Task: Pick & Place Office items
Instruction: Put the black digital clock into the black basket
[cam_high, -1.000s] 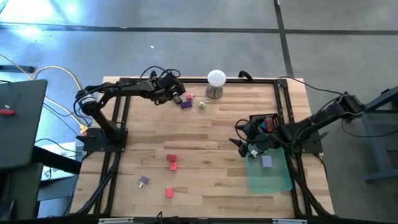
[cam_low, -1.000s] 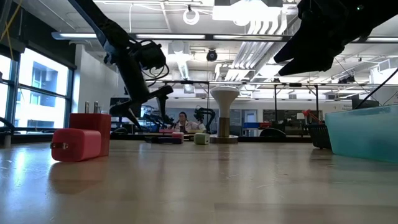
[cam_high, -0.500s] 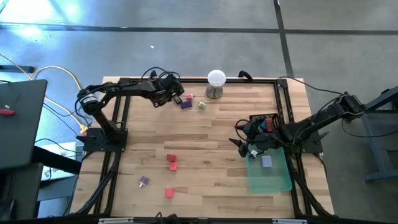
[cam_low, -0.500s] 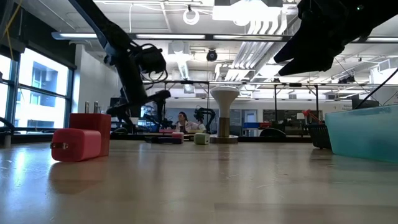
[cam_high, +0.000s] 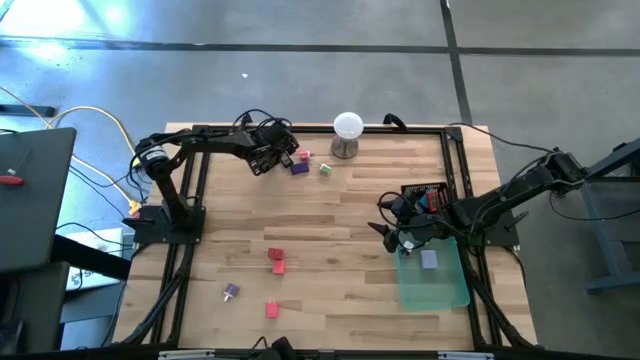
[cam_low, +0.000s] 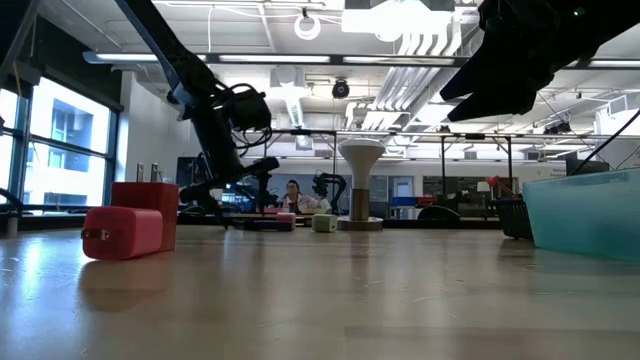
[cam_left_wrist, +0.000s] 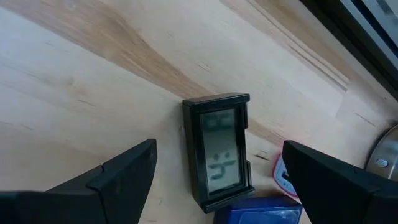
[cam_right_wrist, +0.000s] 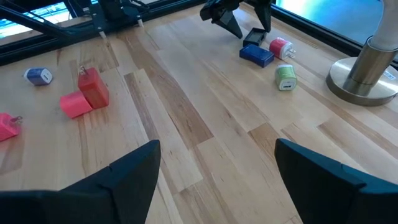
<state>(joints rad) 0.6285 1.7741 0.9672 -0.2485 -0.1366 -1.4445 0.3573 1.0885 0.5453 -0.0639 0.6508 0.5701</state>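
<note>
My left gripper (cam_high: 272, 152) (cam_left_wrist: 219, 144) is open near the table's far edge. Its fingers stand on either side of a small black piece with a grey display (cam_left_wrist: 217, 149), apart from it. Beside that piece lie a blue-purple block (cam_left_wrist: 258, 210) (cam_high: 299, 168), a pink piece (cam_high: 305, 156) and a pale green piece (cam_high: 325, 170). Two red blocks (cam_high: 276, 260), a lavender piece (cam_high: 231, 291) and a pink piece (cam_high: 271, 309) lie toward the near left. My right gripper (cam_high: 395, 235) (cam_right_wrist: 217, 180) is open above bare wood beside the green tray (cam_high: 440, 290).
A white ball on a metal stand (cam_high: 347, 133) stands at the far edge, right of the left gripper. A black basket (cam_high: 425, 193) holding pieces sits beyond the tray, and a lavender piece (cam_high: 429, 260) lies in the tray. The table's middle is bare wood.
My left gripper has come down toward the table over the black display piece and stayed open. The right arm and the pieces have kept still.
</note>
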